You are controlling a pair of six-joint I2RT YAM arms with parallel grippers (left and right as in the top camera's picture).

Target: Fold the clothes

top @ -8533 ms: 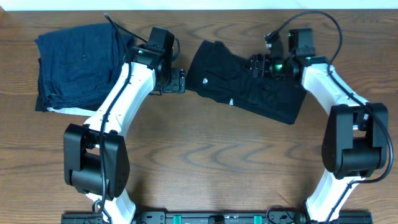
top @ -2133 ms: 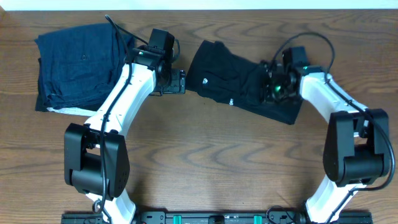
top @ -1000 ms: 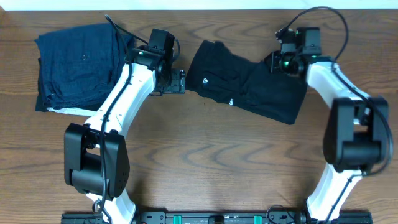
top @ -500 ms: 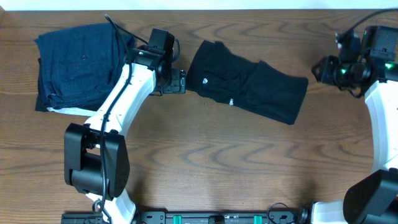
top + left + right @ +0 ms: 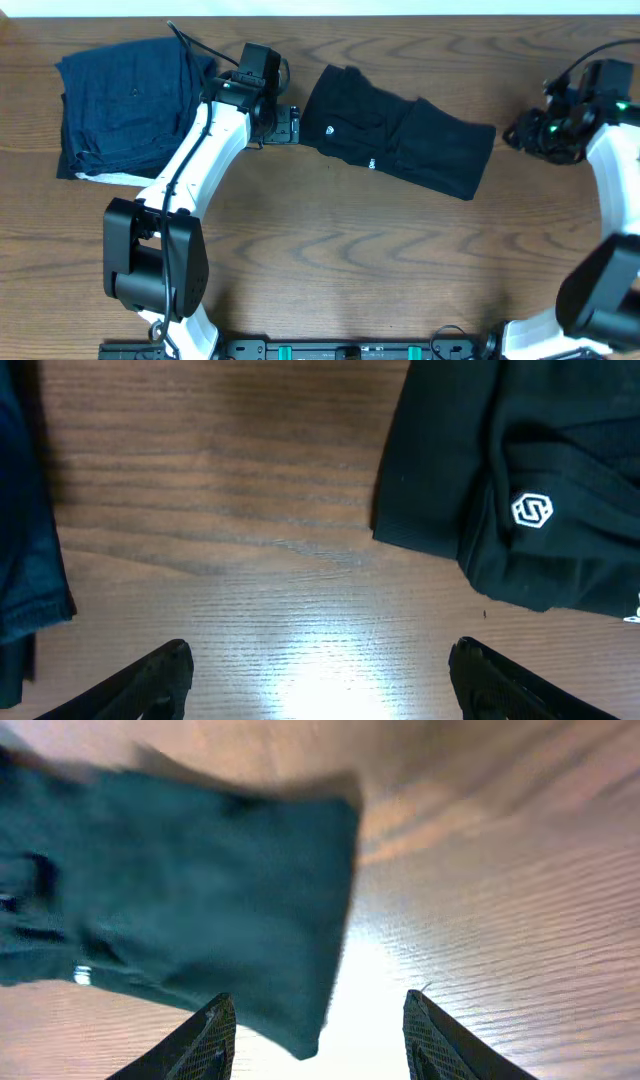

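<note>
Fingers (image 5: 160, 672) of left gripper (image 5: 320, 670) spread apart, empty, just beside left edge of black garment (image 5: 400, 130). Right gripper (image 5: 522, 133) likewise parted, empty, off garment's right end. Garment lying slantwise mid-rear on brown wood-grain desk (image 5: 330, 260); folded blue clothes (image 5: 125, 105) far left. Pale strip (image 5: 400, 6) beyond desk's far edge.

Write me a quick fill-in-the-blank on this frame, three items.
1. The folded pile left of the left gripper is ___ in colour.
2. The centre garment with the white logo is ___ in colour.
3. The right gripper, fingers apart, holds ___.
Missing words: blue; black; nothing.
</note>
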